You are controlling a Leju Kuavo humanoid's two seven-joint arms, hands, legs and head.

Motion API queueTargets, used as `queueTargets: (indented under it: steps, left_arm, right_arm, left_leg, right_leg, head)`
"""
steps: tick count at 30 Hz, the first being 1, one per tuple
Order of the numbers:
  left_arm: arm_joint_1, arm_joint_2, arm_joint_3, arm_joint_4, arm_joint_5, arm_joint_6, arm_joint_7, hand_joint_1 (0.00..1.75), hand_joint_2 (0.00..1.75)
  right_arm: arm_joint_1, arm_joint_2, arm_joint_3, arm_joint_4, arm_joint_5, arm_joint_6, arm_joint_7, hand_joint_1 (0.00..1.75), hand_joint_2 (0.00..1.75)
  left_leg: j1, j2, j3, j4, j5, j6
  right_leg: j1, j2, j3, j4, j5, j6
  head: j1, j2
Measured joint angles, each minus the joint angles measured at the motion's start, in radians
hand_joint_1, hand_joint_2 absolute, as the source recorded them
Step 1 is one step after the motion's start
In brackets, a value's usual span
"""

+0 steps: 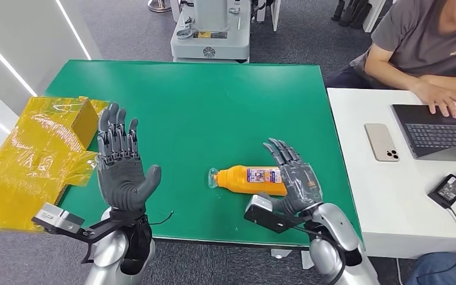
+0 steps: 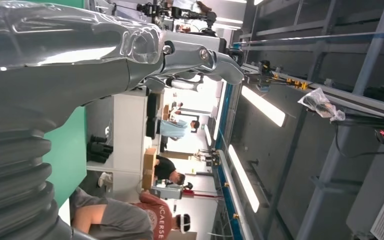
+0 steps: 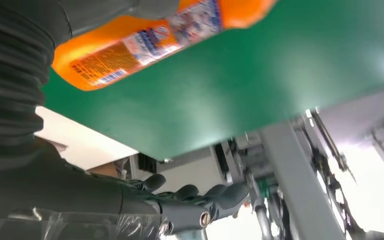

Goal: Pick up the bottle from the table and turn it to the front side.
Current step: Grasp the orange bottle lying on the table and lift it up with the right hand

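Nothing of the task is done yet, I judge: the orange plastic bottle (image 1: 255, 180) with its printed label lies on its side on the green tabletop (image 1: 214, 113). My right robot hand (image 1: 295, 178) hovers above it, fingers spread, empty; my left robot hand (image 1: 120, 163) hovers open.

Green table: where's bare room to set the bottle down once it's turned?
The far half of the green table is bare, and so is the stretch between the left hand and the bottle. The near right is crowded: the right hand hovers above the bottle. Yellow wrapped packages overlap the left edge.
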Motion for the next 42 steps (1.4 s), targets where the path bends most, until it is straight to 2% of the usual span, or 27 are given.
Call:
queueTargets:
  steps: [5,13,20,26,36,37,40,41,42]
  left_arm:
    - [-0.012,0.001,0.001,0.014,0.012,-0.005,0.001,0.00,1.75]
    - [-0.016,0.001,0.002,0.037,0.016,-0.021,0.001,0.00,1.75]
    - [-0.028,0.001,0.002,0.056,0.027,-0.023,0.003,0.00,1.75]
    - [-0.031,0.002,0.002,0.058,0.032,-0.003,0.016,0.00,1.75]
    - [-0.022,0.011,0.002,0.058,0.035,0.022,0.014,0.00,1.75]
    - [-0.020,0.011,0.002,0.057,0.037,0.029,0.013,0.00,1.75]
    - [-0.012,0.014,0.002,0.055,0.045,0.051,0.012,0.00,1.75]
    - [-0.009,0.016,0.002,0.054,0.047,0.057,0.011,0.00,1.75]
    - [-0.007,0.018,0.002,0.053,0.049,0.062,0.010,0.00,1.75]
  right_arm:
    - [-0.134,-0.100,0.025,0.134,-0.034,0.112,-0.028,0.00,1.75]
    - [-0.300,-0.179,0.114,0.329,-0.134,0.239,-0.075,0.00,1.75]
    - [-0.364,-0.215,0.192,0.430,-0.203,0.310,-0.113,0.00,1.75]
    - [-0.446,-0.221,0.286,0.539,-0.249,0.378,-0.145,0.00,1.75]
    - [-0.547,-0.214,0.395,0.688,-0.298,0.399,-0.167,0.02,1.75]
    - [-0.556,-0.213,0.406,0.700,-0.303,0.402,-0.168,0.14,1.75]
    - [-0.585,-0.209,0.440,0.736,-0.319,0.411,-0.169,1.10,1.75]
    - [-0.593,-0.207,0.451,0.748,-0.324,0.413,-0.170,1.35,1.75]
    - [-0.601,-0.204,0.463,0.761,-0.330,0.415,-0.170,1.40,1.75]
  left_leg:
    - [0.000,0.000,0.000,0.001,0.001,0.001]
    - [0.000,0.000,0.000,0.001,0.001,0.001]
    - [0.000,0.000,-0.001,0.001,0.001,0.001]
    - [0.000,-0.001,-0.001,0.001,0.001,0.002]
    - [0.000,-0.001,-0.002,0.001,0.001,0.002]
    - [0.000,-0.001,-0.002,0.001,0.001,0.002]
    - [0.000,-0.001,-0.002,0.001,0.001,0.002]
    - [0.000,-0.001,-0.002,0.001,0.001,0.002]
    - [0.000,-0.001,-0.002,0.001,0.001,0.002]
  right_leg:
    - [0.000,0.000,0.000,0.000,0.001,0.001]
    - [-0.001,0.000,0.000,0.000,0.001,0.001]
    - [0.000,0.000,0.000,0.000,0.001,0.001]
    - [0.000,0.000,0.000,0.000,0.001,0.001]
    - [0.000,-0.001,0.000,0.000,0.001,0.001]
    - [0.000,-0.001,0.000,0.000,0.001,0.001]
    - [0.000,-0.001,0.000,0.000,0.001,0.001]
    - [0.000,-0.001,0.000,0.000,0.001,0.001]
    - [0.000,-0.001,0.000,0.000,0.001,0.001]
  head:
    - [0.000,0.000]
    - [0.000,0.000]
    - [0.000,0.000]
    - [0.000,0.000]
    - [0.000,0.000]
    - [0.000,0.000]
    - [0.000,0.000]
    - [0.000,0.000]
    - [0.000,0.000]
